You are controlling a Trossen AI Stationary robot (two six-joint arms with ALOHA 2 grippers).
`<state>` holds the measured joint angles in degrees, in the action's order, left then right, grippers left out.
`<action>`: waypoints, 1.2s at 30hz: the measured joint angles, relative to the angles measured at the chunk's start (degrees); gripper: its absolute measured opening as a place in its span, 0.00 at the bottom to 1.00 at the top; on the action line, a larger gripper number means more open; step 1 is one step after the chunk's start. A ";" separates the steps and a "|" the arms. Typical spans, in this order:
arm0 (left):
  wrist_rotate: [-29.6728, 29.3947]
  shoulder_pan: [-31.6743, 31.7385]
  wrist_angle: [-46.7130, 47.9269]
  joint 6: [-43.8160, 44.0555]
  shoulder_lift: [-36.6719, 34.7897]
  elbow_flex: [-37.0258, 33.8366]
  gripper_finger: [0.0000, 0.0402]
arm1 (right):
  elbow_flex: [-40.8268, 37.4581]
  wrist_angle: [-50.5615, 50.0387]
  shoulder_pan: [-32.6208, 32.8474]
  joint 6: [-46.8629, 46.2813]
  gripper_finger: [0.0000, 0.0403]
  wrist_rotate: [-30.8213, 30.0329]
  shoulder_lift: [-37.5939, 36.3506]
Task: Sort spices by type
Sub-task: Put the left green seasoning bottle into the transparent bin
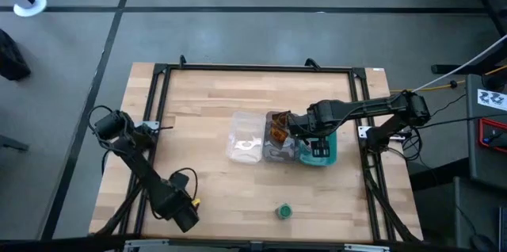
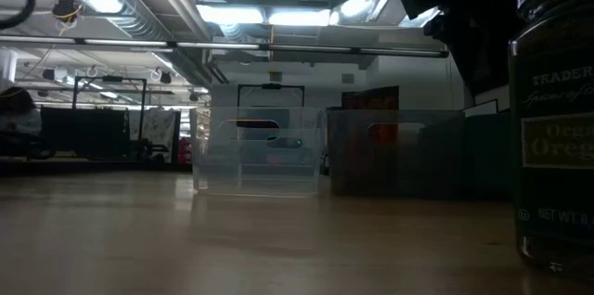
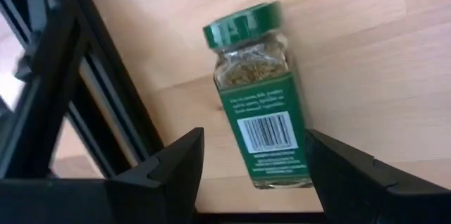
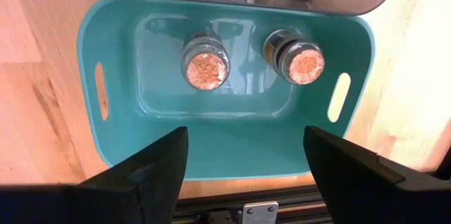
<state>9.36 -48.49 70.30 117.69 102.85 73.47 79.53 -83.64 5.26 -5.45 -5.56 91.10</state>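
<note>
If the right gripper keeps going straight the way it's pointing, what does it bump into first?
Probably the teal tray. The open right gripper points down into it, and bare tray floor lies between the fingers. The two pink-lidded jars stand farther along, though depth is hard to judge.

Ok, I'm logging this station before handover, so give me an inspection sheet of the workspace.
Surface: wooden table in a black frame.
Job's things: two pink-lidded jars upright in the teal tray; orange sachets in the grey tray; one green-lidded jar near the front edge; another lying by the left gripper.
Clutter: clear tray.
Grippers: left gripper open, front-left corner; right gripper open above the teal tray.
Cables: yellow cable at the right.
Surroundings: grey floor, lit room behind.
</note>
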 joint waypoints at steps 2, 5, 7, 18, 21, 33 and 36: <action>-1.04 -1.00 -1.12 2.66 0.00 0.00 0.56 | 0.00 -0.02 0.00 0.02 0.70 -0.01 0.01; -2.59 -2.38 -3.78 6.84 -0.06 -0.67 0.56 | 0.00 -0.02 0.00 0.02 0.70 0.00 0.01; -3.98 -3.29 -6.77 9.48 -0.07 -2.01 0.56 | 0.00 -0.01 0.00 0.03 0.70 -0.01 0.01; -4.06 -5.10 -12.69 13.82 -0.46 -8.14 0.56 | 0.00 -0.04 0.00 0.04 0.70 0.00 0.01; -4.24 -5.14 -12.83 12.57 -0.46 -8.65 0.56 | 0.00 -0.04 0.00 0.04 0.70 0.00 0.01; -5.11 -5.13 -12.99 6.94 -0.37 -9.33 0.56 | 0.00 0.07 0.00 0.03 0.70 0.00 0.01; -5.09 -4.85 -13.74 5.49 -0.37 -9.43 0.56 | 0.00 0.06 0.00 0.02 0.70 0.00 0.01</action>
<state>4.27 -53.34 56.56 123.18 102.48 64.04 79.53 -83.58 5.26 -5.43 -5.56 91.11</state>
